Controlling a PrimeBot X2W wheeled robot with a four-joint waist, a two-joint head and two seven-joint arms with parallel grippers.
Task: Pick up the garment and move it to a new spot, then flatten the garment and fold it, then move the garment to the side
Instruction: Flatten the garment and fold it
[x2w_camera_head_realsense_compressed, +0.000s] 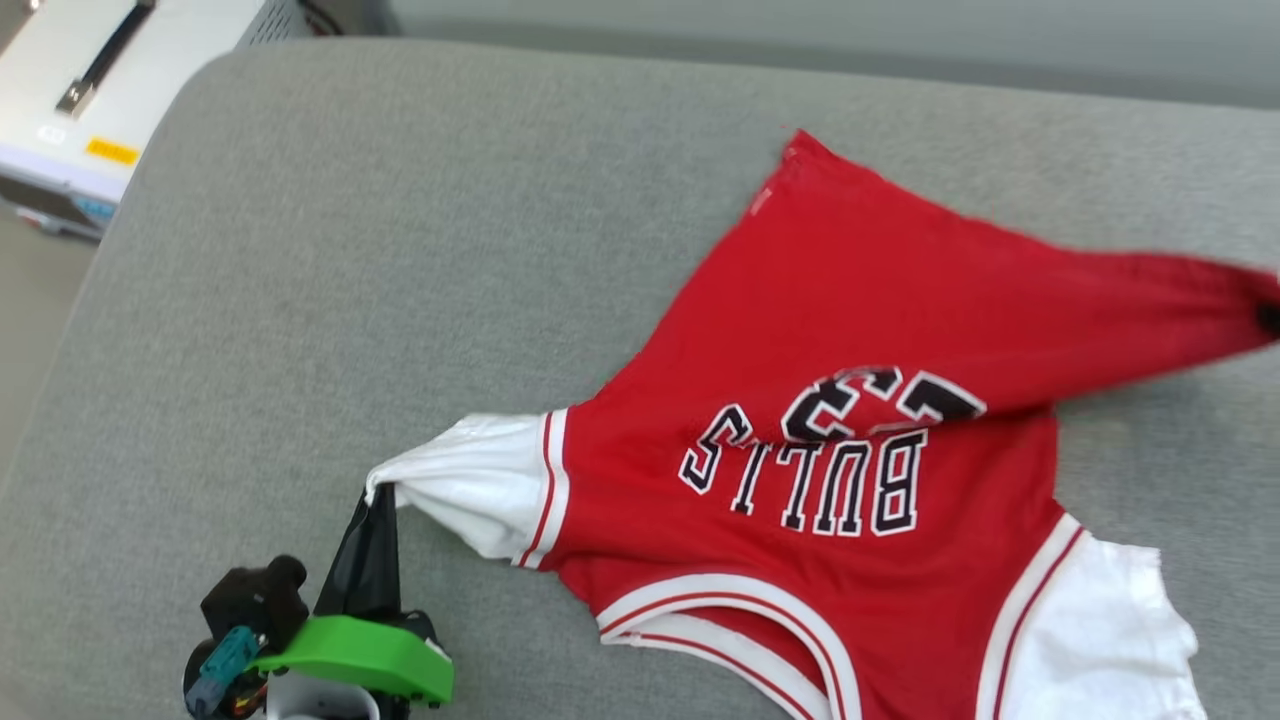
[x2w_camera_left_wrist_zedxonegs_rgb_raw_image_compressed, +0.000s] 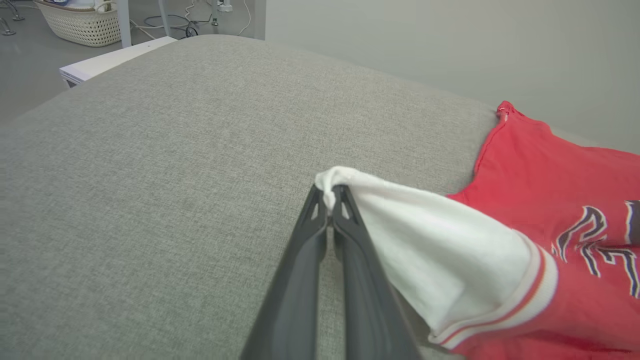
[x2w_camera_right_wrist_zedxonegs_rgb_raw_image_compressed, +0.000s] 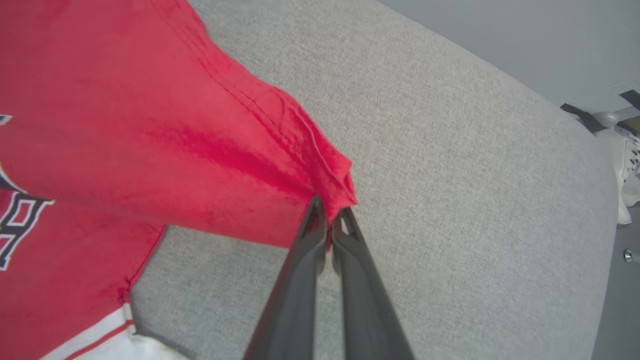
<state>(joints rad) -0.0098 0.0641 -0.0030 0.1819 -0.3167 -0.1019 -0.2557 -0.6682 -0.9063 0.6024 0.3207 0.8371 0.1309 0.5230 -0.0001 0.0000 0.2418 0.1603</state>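
Garment (x2w_camera_head_realsense_compressed: 850, 300) spread on grey cushion (x2w_camera_head_realsense_compressed: 400, 250), print side up, "BULLS" lettering upside down in head view. Left fingers (x2w_camera_left_wrist_zedxonegs_rgb_raw_image_compressed: 339, 200) closed on tip of white sleeve, at garment's left edge; sleeve drawn to point between them. Right fingers (x2w_camera_right_wrist_zedxonegs_rgb_raw_image_compressed: 320, 222) closed on red hem corner at garment's far right; that corner lifted off cushion, cloth pulled taut, fold overlapping top of "23". Second white sleeve lies flat, lower right.

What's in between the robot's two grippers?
The shirt stretches between them in the head view: left gripper shut on its white sleeve, right gripper on a red corner.
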